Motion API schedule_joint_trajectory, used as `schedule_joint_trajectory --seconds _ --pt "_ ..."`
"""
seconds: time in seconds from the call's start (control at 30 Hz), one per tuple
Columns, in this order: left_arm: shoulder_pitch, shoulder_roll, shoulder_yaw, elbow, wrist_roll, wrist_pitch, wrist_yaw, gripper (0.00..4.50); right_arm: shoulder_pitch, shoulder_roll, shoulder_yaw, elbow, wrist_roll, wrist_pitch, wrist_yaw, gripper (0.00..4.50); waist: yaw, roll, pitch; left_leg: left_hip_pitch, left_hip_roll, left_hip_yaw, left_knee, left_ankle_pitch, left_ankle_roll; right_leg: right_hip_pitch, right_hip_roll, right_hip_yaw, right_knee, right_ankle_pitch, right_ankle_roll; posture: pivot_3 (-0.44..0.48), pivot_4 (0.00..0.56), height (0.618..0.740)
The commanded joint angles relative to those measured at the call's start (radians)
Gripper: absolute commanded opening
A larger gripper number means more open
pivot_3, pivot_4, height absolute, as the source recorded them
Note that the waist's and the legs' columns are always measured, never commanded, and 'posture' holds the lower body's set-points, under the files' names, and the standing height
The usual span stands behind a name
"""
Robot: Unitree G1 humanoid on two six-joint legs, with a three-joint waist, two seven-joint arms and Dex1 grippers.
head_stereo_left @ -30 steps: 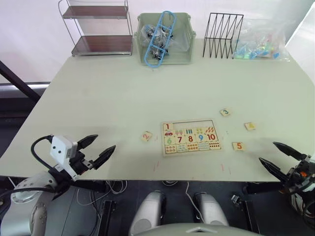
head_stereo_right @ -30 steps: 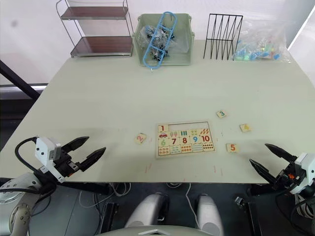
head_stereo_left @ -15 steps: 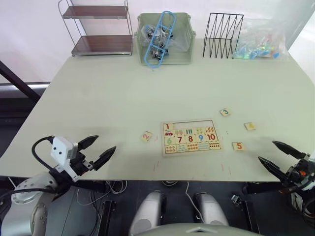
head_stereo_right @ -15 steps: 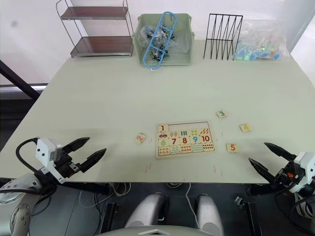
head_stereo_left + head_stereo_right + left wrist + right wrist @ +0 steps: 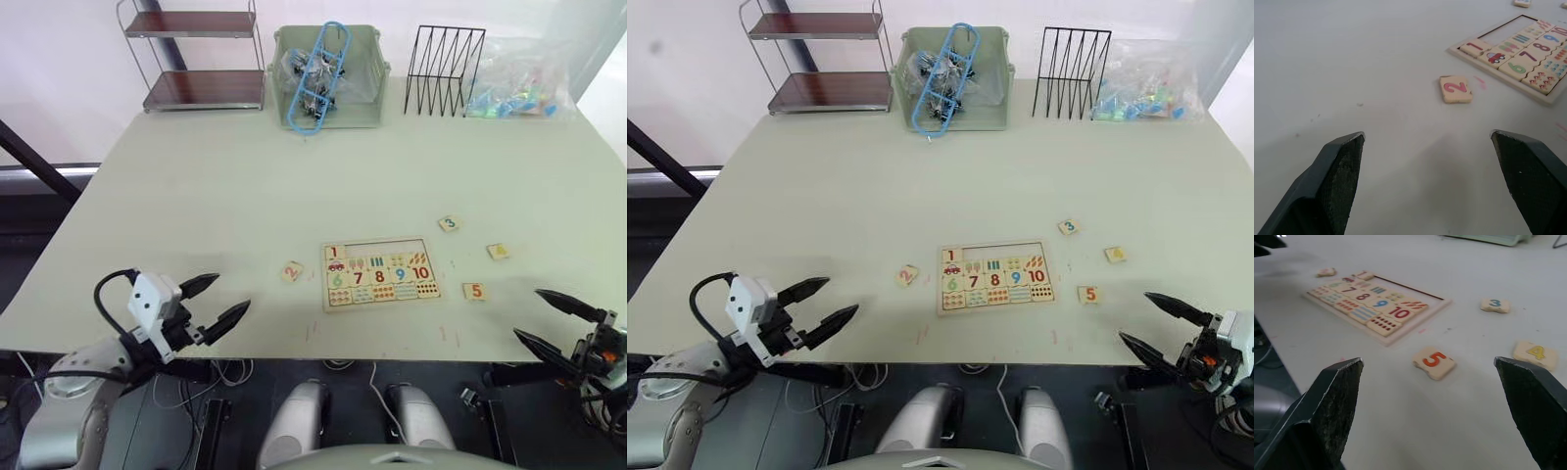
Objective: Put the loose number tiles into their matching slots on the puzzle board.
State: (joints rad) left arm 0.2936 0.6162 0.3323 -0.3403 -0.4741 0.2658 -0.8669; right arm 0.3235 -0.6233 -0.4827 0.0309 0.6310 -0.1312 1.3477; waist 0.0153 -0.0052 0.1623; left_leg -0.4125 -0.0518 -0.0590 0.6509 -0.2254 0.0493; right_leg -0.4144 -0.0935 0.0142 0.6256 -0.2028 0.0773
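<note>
Left hand (image 5: 217,302) advanced toward tile 2 (image 5: 292,271), wide open, empty.

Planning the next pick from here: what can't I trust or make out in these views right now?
- Green bin, eye views: the contents under the blue clip are a tangle, too small to identify.
- Plastic bag, eye views: the coloured pieces inside blur together.
- Puzzle board, left wrist view: its far end is cut off by the picture edge.
- 2 tile, right wrist view: the digit is too blurred to read.

tile 2 (image 5: 291,271) left of board (image 5: 380,273), tile 5 (image 5: 475,291) right
</note>
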Motion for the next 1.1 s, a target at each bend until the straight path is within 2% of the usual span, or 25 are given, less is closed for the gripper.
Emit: schedule_joint_trajectory --seconds 0.03,0.27,0.73,1.1 --pt "-0.042 0.002 -0.036 -0.054 -0.004 0.034 0.035 4.36 0.036 -0.026 -0.024 -0.068 0.053 0.016 0.049 4.50 0.000 0.000 0.000 0.000 0.000 0.000 0.000 0.000 0.000 0.000 0.000 0.000 0.000 0.000 0.000 0.000 0.150 0.739" --pt "-0.125 0.016 -0.119 -0.081 0.005 0.125 0.078 4.36 0.071 -0.004 -0.007 -0.142 0.059 0.015 0.041 4.50 0.000 0.000 0.000 0.000 0.000 0.000 0.000 0.000 0.000 0.000 0.003 0.000 0.000 0.000 0.000 0.000 0.150 0.739" --pt "-0.297 -0.050 -0.280 -0.177 0.062 0.440 0.368 4.36 0.125 0.081 0.036 -0.284 0.045 -0.012 -0.034 4.50 0.002 0.000 0.000 0.000 0.000 -0.001 0.000 0.000 0.000 0.000 0.004 0.000 0.000 0.000 0.000 0.000 0.150 0.739" --pt "-0.347 -0.015 -0.327 -0.129 0.100 0.494 0.354 4.36 0.131 0.081 0.069 -0.352 0.045 -0.002 -0.105 4.50 0.001 0.000 0.000 0.000 0.000 -0.001 0.000 0.000 0.000 0.000 0.005 0.000 0.000 0.000 0.000 0.000 0.150 0.739"
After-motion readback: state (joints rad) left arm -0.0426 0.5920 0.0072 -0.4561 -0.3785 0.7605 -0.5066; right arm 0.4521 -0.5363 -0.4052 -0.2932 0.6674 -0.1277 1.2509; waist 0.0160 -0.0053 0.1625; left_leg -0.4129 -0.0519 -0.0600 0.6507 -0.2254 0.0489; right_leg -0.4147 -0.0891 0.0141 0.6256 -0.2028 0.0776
